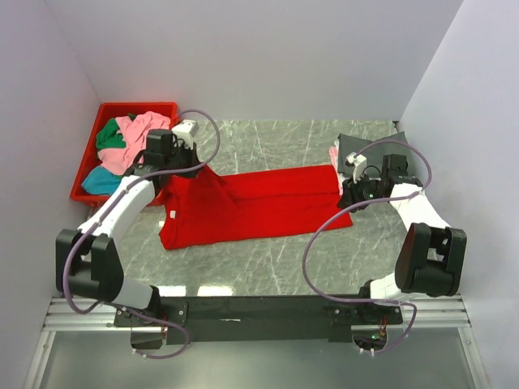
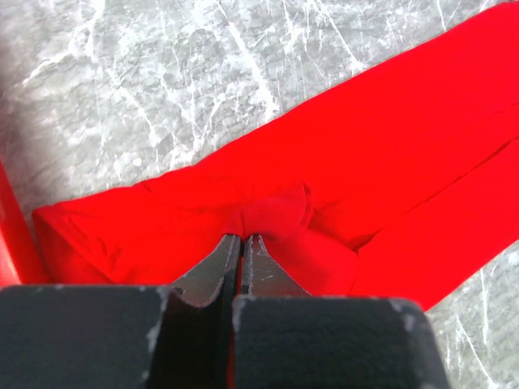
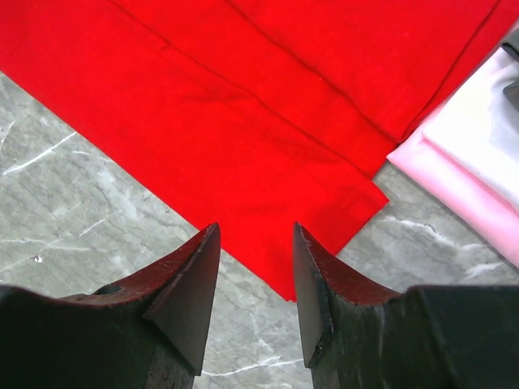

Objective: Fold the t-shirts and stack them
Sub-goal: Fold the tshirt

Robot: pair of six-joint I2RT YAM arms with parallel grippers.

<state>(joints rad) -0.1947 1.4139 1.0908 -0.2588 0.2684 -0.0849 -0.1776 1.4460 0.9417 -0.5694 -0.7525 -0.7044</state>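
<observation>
Across the grey marbled tabletop [image 1: 268, 271] lies the large red cloth t-shirt [image 1: 268, 207], folded into a long band; likely limp and light, best pinched at corners. Left gripper [image 2: 242, 243] clamps a bunched fold at one end; right gripper [image 3: 255, 271] hangs parted above the opposite corner.

The left arm [image 1: 122, 207] bends outward at the elbow, its white forearm slanting forward and inward, wrist tipped down. The left pincer [image 2: 242, 240] is clamped tight, fingers pressed together on a pinched-up fold of the red t-shirt [image 2: 389, 162] (the only thing either arm holds). The right arm [image 1: 415, 204] folds at its elbow near the side, forearm reaching inward. The right pincer [image 3: 255, 235] points down, fingers parted, nothing between them.
</observation>
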